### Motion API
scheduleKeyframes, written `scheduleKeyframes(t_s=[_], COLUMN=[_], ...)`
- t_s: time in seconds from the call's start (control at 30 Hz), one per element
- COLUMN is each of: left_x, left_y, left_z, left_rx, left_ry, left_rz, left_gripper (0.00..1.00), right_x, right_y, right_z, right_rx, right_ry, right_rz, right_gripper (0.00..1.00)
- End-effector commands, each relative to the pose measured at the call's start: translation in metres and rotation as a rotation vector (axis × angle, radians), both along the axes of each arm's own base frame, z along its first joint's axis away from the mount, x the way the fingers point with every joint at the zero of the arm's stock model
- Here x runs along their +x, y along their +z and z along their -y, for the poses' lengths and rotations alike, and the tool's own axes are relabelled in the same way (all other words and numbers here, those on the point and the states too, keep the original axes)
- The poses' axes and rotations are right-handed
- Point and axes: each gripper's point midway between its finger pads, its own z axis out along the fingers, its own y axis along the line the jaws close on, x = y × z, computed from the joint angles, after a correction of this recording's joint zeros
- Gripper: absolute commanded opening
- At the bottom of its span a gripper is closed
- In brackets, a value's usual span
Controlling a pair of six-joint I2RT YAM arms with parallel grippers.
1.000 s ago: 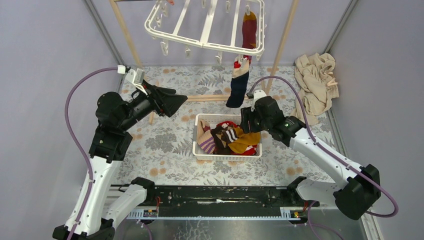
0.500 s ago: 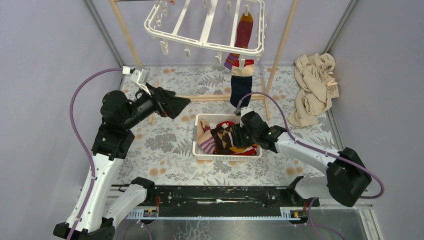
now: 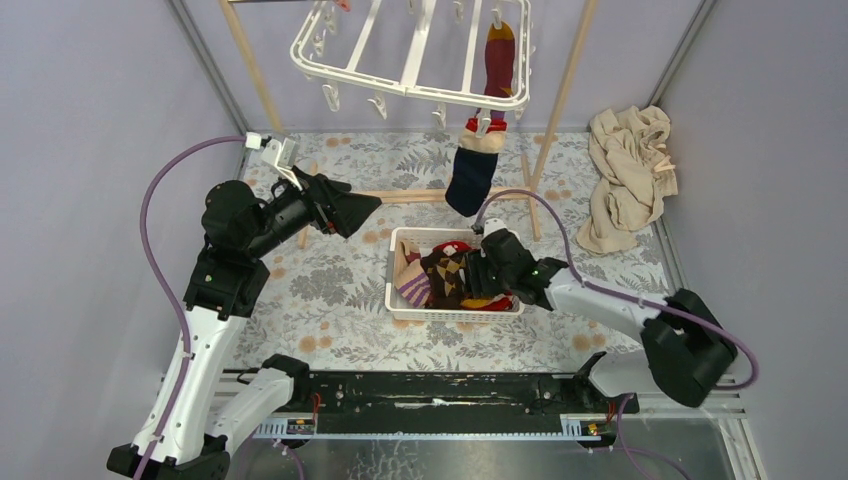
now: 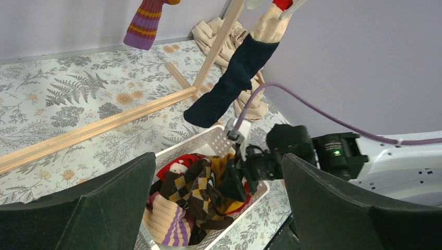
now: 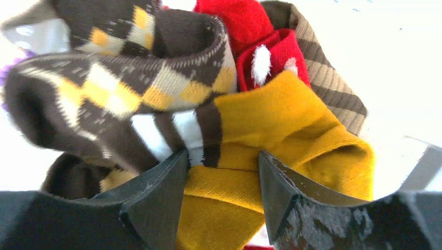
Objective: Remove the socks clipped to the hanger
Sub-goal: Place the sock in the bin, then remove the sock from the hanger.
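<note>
Right jaws apart just over mustard sock (image 5: 281, 130) in basket (image 3: 450, 314); left jaws wide apart, well away.

We see a white hanger (image 3: 418, 50), a navy sock (image 3: 468, 178) with a tan cuff, a white basket (image 3: 450, 314), a brown argyle sock (image 5: 114, 78), a mustard sock (image 5: 281, 130), a red sock (image 5: 237, 18) and a grey-and-orange floral table cover (image 3: 330, 290).

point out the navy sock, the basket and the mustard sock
navy sock (image 3: 468, 183), top external view, dark foot part
basket (image 3: 452, 313), top external view, near wall
mustard sock (image 5: 271, 125), right wrist view, middle of the fabric
</note>
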Motion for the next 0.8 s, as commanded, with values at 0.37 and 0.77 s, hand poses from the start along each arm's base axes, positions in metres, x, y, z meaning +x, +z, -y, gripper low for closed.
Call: scheduleKeyframes(t_s=[0.37, 0.77], left_x=[-0.003, 0.004], left_y=[0.002, -0.011], left_z=[0.001, 0.005], left_rx=[0.009, 0.015], left_ry=[-0.014, -0.03], left_rz=[0.008, -0.015], left_gripper=[0.99, 0.99], right_x=[-0.023, -0.002], right_y=[0.205, 0.263], right_z=[-0.011, 0.005], right_rx=[0.432, 0.704], right_ry=[0.125, 0.096], right_rz=[0.387, 0.396], right_gripper=[0.64, 0.66])
